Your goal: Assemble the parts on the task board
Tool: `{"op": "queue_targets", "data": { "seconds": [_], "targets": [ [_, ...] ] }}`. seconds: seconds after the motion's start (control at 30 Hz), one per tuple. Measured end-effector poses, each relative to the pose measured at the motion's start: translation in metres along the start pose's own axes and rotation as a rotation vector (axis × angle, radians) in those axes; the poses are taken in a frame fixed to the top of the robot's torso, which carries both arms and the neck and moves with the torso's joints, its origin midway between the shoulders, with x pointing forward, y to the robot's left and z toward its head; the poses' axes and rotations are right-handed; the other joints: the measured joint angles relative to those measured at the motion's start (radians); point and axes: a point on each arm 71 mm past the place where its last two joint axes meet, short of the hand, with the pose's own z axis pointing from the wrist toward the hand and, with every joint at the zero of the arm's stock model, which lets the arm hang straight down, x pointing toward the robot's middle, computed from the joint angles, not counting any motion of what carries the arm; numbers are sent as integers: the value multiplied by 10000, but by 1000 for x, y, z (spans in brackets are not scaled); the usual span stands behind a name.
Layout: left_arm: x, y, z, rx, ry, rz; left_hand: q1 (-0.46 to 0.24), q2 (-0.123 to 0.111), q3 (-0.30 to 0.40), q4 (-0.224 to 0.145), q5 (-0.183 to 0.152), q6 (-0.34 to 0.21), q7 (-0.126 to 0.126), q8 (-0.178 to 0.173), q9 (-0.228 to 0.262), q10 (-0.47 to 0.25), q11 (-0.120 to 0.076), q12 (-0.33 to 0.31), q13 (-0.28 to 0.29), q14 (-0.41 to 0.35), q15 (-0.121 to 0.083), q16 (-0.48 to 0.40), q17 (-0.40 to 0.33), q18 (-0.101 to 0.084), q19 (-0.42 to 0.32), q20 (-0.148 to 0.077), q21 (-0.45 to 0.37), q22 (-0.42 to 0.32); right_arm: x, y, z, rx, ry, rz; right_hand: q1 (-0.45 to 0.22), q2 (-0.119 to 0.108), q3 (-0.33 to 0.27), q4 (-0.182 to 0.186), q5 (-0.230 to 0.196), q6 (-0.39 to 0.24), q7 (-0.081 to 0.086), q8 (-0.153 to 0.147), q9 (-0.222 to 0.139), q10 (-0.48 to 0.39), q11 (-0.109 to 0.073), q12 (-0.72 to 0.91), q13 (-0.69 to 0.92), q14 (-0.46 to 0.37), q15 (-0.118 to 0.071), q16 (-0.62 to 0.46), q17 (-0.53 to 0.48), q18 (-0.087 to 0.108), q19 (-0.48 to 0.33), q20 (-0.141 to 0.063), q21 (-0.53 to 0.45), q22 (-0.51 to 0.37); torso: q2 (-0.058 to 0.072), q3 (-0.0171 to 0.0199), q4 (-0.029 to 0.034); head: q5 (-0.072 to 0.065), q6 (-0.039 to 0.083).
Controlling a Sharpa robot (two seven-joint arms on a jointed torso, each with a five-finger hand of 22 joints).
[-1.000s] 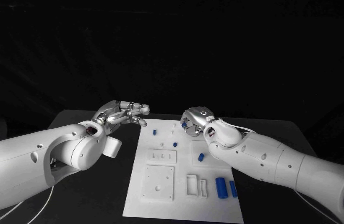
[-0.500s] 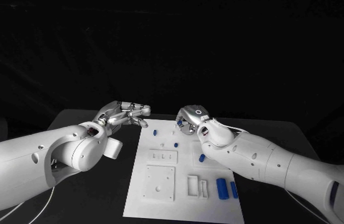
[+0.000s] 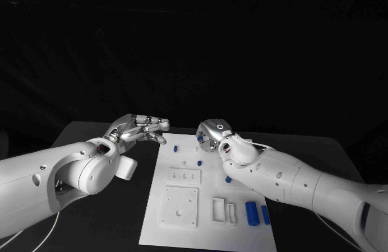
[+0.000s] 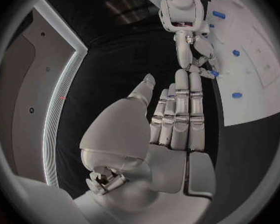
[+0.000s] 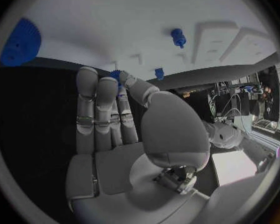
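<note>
The white task board (image 3: 206, 207) lies in the middle of the black table. My right hand (image 3: 214, 134) hovers over the board's far edge and pinches a small blue part (image 5: 117, 75) between thumb and a finger; the same part (image 4: 213, 73) shows at its fingertips in the left wrist view. My left hand (image 3: 142, 127) hangs just off the board's far left corner, fingers straight and side by side (image 4: 180, 109), holding nothing. Small blue parts stand on the board (image 3: 175, 149) (image 3: 199, 163), and one lies beside my right arm (image 3: 228, 179).
Two longer blue parts (image 3: 250, 211) (image 3: 265, 214) lie near the board's front right. White raised blocks (image 3: 179, 204) (image 3: 183, 176) sit on the board's left half. A blue gear (image 5: 20, 42) and a blue peg (image 5: 177, 36) show in the right wrist view.
My right hand has drifted a little left and toward the board's far edge, carrying the small blue part. The left hand has stayed put.
</note>
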Motion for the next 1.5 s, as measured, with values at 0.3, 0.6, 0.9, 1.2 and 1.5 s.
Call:
{"op": "queue_targets", "data": {
  "seconds": [0.3,0.6,0.9,1.2,1.5],
  "targets": [
    [1,-3,1,60,41,32,0,0,0,0,0,0,0,0,0,0,0,0,0,0,0,0,0,0,0,0,0,-8,0,0,1,22,8,-24,-1,0,-1,-1,25,-2,2,1,5,22,22,48,0,0,0,0,0,-13,0,1,0,0,39,-13,16,-5,-4],
    [2,-5,2,92,75,53,0,0,0,0,0,0,0,0,0,0,0,0,0,0,0,0,0,-1,0,0,0,-12,2,1,3,23,28,-32,-16,-16,-3,-2,25,-5,5,0,5,22,22,51,0,1,1,0,-1,-67,0,1,-116,62,47,-30,25,11,-7],
    [2,-6,2,114,94,73,0,0,0,0,0,0,0,0,0,0,0,0,0,0,0,0,0,0,0,0,0,-12,4,2,4,24,119,-62,-56,-55,-3,-3,24,-7,6,-1,4,21,21,51,7,1,1,-42,-1,-69,0,2,-312,130,51,-37,8,34,-26],
    [3,-7,3,138,111,88,0,0,0,0,0,0,0,0,0,0,0,0,0,0,0,0,0,-1,0,0,0,-11,5,1,6,-10,243,-90,-81,-79,-73,66,23,-413,119,5,-73,-197,-91,48,10,26,26,-87,-12,-66,54,55,-536,157,58,-43,0,41,-38],
    [3,-8,3,148,122,96,0,0,0,0,0,0,0,0,0,0,0,0,0,0,0,0,0,0,0,0,0,-10,8,-3,6,83,406,47,-119,-591,-463,406,71,-1611,333,21,-125,-2126,471,94,-6,65,405,-270,-200,243,164,418,-1047,-100,60,-43,-8,49,-37]
  ]
}}
